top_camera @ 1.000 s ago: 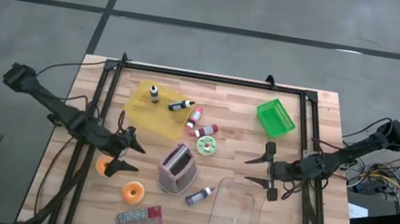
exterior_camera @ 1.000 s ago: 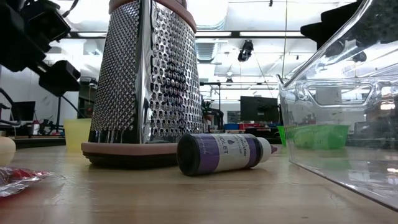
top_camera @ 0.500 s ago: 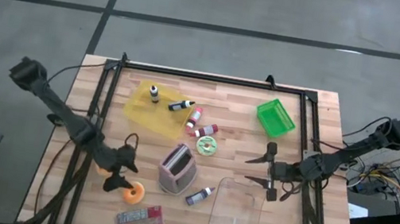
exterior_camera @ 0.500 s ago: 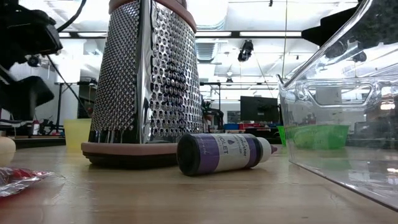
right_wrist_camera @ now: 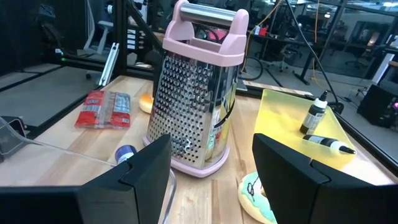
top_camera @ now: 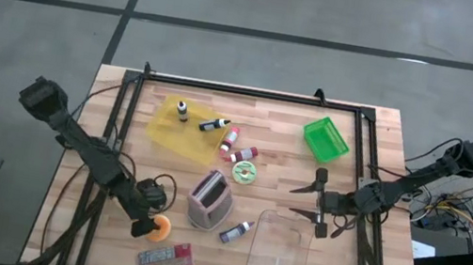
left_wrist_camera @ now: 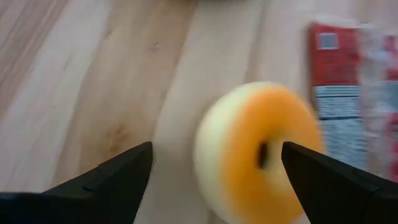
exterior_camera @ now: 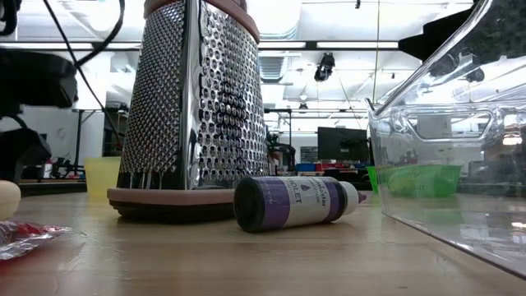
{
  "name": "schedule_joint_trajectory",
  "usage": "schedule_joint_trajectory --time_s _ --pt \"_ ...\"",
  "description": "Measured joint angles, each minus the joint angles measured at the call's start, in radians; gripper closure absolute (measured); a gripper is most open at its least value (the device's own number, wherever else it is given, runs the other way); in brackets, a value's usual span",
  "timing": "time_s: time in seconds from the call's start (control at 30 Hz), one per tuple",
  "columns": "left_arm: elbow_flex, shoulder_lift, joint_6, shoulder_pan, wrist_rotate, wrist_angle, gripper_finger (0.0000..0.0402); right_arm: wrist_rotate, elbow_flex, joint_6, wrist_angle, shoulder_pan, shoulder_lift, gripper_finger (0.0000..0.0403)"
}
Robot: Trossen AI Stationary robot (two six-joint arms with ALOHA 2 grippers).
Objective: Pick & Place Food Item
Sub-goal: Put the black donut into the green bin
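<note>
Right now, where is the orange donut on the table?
In the high view the donut lies near the table's front left, just above the red packet, with the open left gripper around it.

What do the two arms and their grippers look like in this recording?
Both arms are dark, slim and jointed, with black cables running along them. The left gripper ends in two flat, matte black fingers that taper to pointed tips. The right gripper has the same dark build, its fingers showing as broad, blocky black pads. No markings or labels are visible on either.
</note>
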Motion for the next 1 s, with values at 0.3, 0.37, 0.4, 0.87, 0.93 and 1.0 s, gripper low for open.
schedule_joint_trajectory --time_s 0.3,0.37,0.4,0.87,0.93,1.0 --pt "0.025 0.04 -0.016 0.0 -0.023 -0.015 0.0042 0.001 0.0 -0.005 0.004 0.0 0.0 0.0182" --pt "0.028 0.038 -0.017 -0.001 -0.029 -0.019 0.0042 0.001 0.0 -0.005 0.004 0.0 0.0 0.0182" --pt "0.029 0.038 -0.017 -0.001 -0.031 -0.02 0.0042 0.001 0.0 -0.005 0.004 0.0 0.0 0.0182" --pt "0.031 0.073 -0.009 -0.001 -0.058 -0.015 0.0232 0.004 0.0 -0.004 0.005 0.0 0.0 0.0182" --pt "0.03 0.073 -0.001 -0.003 -0.051 -0.011 0.0278 0.004 0.0 -0.004 0.005 0.0 0.0 0.0182" --pt "0.03 0.073 0.018 -0.007 -0.051 -0.008 0.0328 0.005 0.0 -0.004 0.005 0.0 0.0 0.0182"
